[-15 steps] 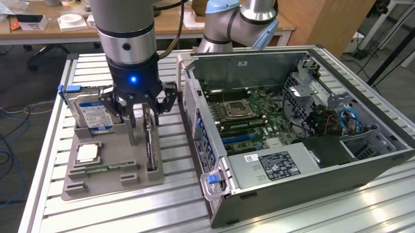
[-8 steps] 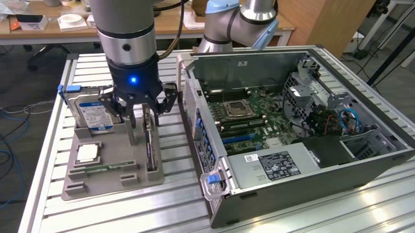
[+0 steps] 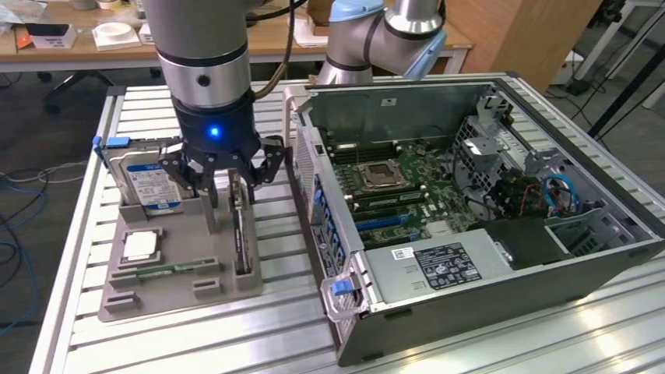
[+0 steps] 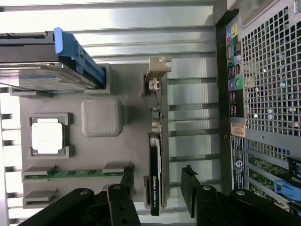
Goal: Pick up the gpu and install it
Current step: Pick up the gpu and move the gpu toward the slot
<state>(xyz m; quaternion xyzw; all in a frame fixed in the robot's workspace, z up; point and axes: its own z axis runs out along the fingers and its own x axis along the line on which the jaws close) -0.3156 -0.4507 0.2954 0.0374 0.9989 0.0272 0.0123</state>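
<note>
The gpu (image 4: 156, 155) stands on its edge in a slot of the grey holder tray (image 4: 127, 150), its grey metal bracket (image 4: 157, 70) at the far end. In the exterior view the gpu (image 3: 241, 241) is a thin dark card just below my gripper (image 3: 230, 183). My gripper (image 4: 157, 182) is open and straddles the card near its dark end. One black finger (image 4: 126, 181) and the other finger (image 4: 189, 184) stand on either side with gaps to the card. Nothing is gripped.
The tray (image 3: 156, 300) also holds a silver hard drive (image 3: 146, 179) with a blue clip, a processor (image 3: 140, 245) and a green memory stick (image 3: 167, 270). The open computer case (image 3: 582, 261), motherboard (image 3: 416, 187) exposed, lies at the exterior view's right, close to the tray.
</note>
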